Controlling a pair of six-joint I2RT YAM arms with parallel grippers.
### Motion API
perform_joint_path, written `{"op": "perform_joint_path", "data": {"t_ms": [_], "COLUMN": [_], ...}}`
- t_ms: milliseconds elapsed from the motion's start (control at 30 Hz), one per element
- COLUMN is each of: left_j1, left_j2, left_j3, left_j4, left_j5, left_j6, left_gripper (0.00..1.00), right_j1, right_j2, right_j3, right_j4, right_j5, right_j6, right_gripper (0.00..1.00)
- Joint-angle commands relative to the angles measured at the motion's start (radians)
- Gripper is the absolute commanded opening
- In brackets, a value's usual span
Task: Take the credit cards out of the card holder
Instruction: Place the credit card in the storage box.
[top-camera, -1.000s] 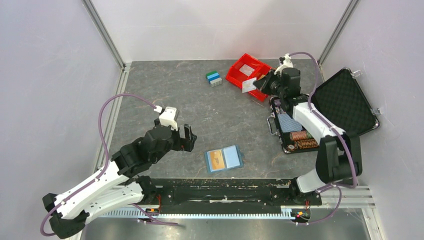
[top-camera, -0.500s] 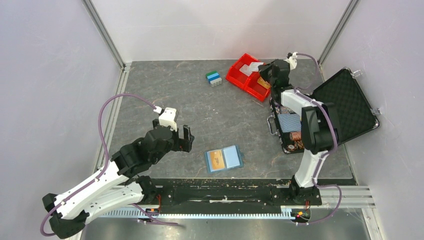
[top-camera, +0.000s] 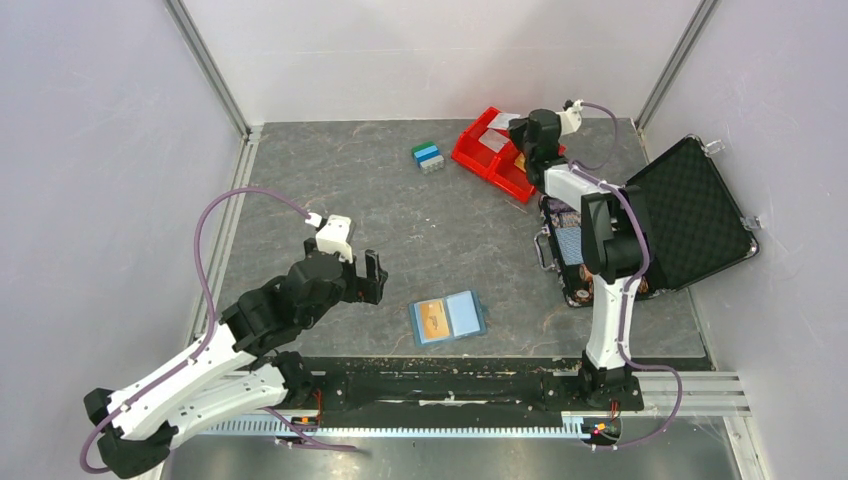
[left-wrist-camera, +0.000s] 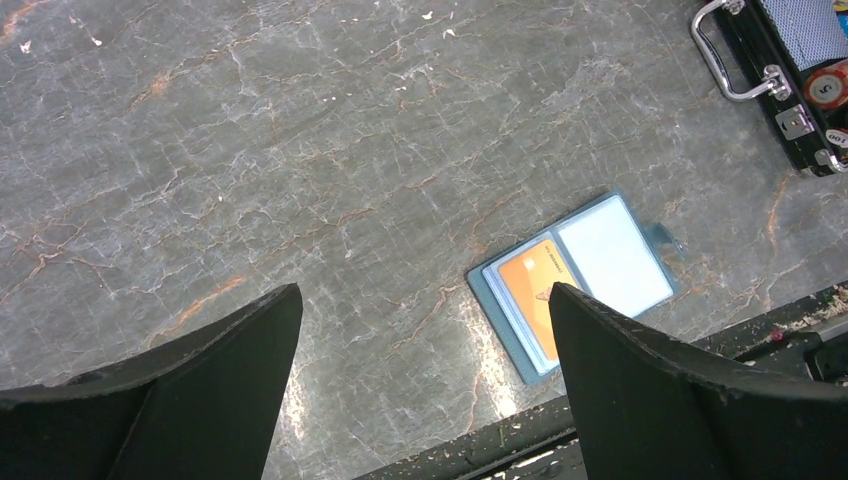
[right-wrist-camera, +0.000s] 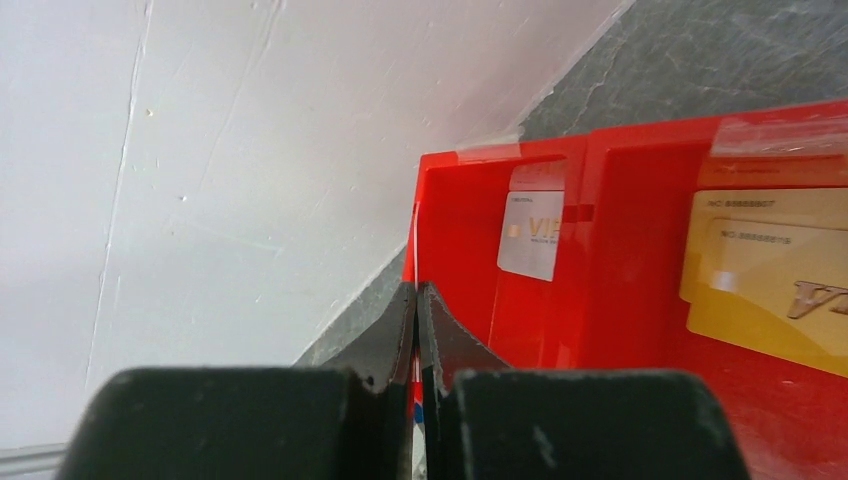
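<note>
The left pincer (left-wrist-camera: 422, 296) is spread as wide as it goes and holds nothing. It hangs above the grey stone-patterned surface (left-wrist-camera: 300, 150), near the card holder (left-wrist-camera: 500, 318) but not touching it. The light-blue holder lies open and flat near the front edge of the surface. An orange card (left-wrist-camera: 530, 295) sits in its left panel and a whitish card (left-wrist-camera: 612, 255) in its right.

The right pincer (right-wrist-camera: 416, 290) is pressed together over the far rim of the red bin (right-wrist-camera: 600, 140). A thin pale sliver shows in the seam between its fingers, but I cannot tell whether that is a pinched card. In the bin, a pale VIP card (right-wrist-camera: 533, 232) lies in one compartment and gold cards (right-wrist-camera: 770, 270) in the other.
</note>
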Motion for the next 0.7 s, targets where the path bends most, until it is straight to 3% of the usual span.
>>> {"op": "perform_joint_path", "data": {"t_ms": [0,667], "left_j1": [-0.003,-0.002], "left_j2": [-0.017,-0.042], "left_j3": [0.019,0.016], "left_j4": [0.009,0.011], "left_j5": [-0.02,-0.024], "left_j6": [0.037,0.031], "left_gripper": [1.0,1.0], "right_j1": [0.029,0.074], "right_j2": [0.053,0.163], "right_j3": [0.086,0.193], "right_j4": [-0.009,-0.066], "right_j5": [0.069,0.229], "right_j6": [0.038,0.05], "right_gripper": [0.0,0.0]}}
